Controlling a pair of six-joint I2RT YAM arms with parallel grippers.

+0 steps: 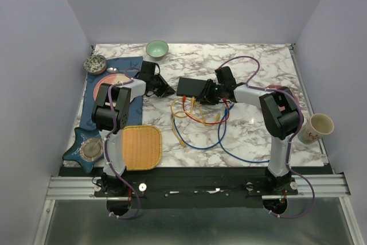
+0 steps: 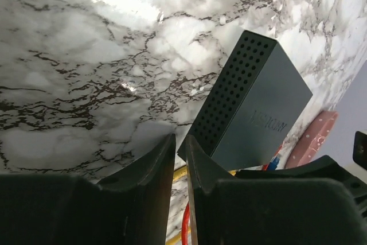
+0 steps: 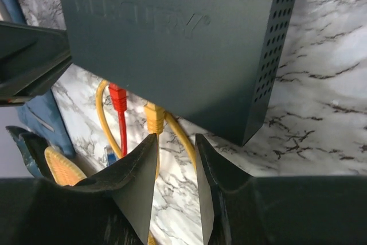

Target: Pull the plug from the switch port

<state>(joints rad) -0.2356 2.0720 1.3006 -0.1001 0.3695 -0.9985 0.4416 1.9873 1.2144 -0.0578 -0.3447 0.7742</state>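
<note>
Evidently the right gripper (image 3: pixel 175 162) is lined up for the pull. Its fingers are partly open and empty, just short of the yellow plug (image 3: pixel 153 117), which sits beside a red plug (image 3: pixel 117 97) where the switch port (image 3: pixel 150 105) row runs along one edge of the flat matte black rectangular box (image 3: pixel 172 38). The left gripper (image 2: pixel 179 159), fingers almost together on nothing, is moving at a corner of the box, probably to brace it.
</note>
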